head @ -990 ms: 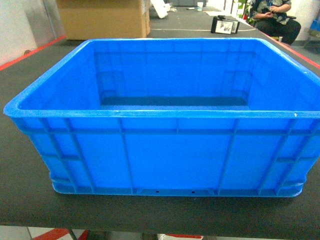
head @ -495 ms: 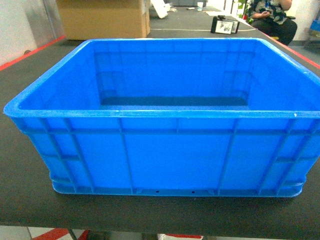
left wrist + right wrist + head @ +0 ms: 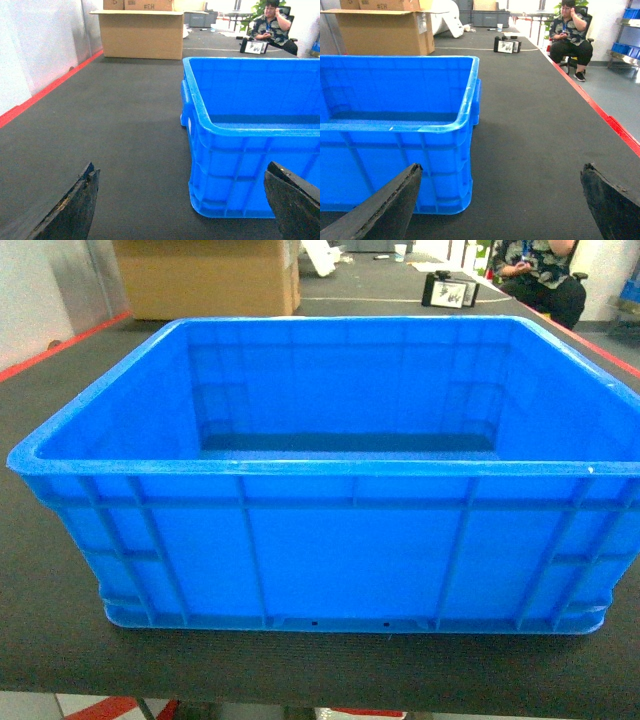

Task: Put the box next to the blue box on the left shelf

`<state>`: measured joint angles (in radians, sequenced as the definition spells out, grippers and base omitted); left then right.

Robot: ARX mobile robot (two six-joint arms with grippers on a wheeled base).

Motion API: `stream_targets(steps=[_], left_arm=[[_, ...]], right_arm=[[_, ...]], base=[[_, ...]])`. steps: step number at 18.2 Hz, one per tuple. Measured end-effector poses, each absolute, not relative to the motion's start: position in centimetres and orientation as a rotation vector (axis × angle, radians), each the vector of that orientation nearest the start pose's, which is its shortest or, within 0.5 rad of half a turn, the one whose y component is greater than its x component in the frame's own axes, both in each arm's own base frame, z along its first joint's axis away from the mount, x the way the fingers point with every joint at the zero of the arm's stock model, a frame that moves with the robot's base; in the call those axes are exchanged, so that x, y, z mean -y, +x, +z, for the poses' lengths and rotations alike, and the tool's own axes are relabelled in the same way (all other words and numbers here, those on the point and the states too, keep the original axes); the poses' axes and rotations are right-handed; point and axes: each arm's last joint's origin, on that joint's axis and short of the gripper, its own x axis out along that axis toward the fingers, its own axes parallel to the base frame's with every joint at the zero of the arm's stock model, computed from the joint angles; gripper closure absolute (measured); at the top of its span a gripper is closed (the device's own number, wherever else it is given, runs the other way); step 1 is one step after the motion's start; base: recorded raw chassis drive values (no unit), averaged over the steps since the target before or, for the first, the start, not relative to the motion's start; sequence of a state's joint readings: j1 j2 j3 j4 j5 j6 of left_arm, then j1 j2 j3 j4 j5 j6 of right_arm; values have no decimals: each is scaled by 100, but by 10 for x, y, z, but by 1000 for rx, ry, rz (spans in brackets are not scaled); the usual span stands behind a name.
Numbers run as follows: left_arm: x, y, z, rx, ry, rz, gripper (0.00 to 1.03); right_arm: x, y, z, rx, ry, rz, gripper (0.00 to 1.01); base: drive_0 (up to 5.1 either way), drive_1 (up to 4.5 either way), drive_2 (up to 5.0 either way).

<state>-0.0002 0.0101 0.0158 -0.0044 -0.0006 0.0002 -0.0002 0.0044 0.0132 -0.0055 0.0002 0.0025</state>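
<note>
Down at table level, the left gripper [image 3: 182, 200] is gaping wide beside the box's [image 3: 340, 540] left corner, and the right gripper [image 3: 502, 200] is spreading just as wide off its right corner; the box is sitting on the dark mat [image 3: 125, 115], untouched.

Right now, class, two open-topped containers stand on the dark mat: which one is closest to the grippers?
The blue crate. It stands right in front of both open grippers, left and right, while the brown cardboard box sits far behind it.
</note>
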Motion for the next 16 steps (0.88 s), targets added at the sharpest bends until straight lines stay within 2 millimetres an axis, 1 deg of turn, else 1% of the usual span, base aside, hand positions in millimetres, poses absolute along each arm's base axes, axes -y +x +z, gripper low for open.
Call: stream_targets(steps=[16], left_arm=[[0, 97, 168, 1, 0, 0, 5]], right_arm=[[0, 97, 167, 3, 2, 0, 3]], base=[[0, 0, 0]])
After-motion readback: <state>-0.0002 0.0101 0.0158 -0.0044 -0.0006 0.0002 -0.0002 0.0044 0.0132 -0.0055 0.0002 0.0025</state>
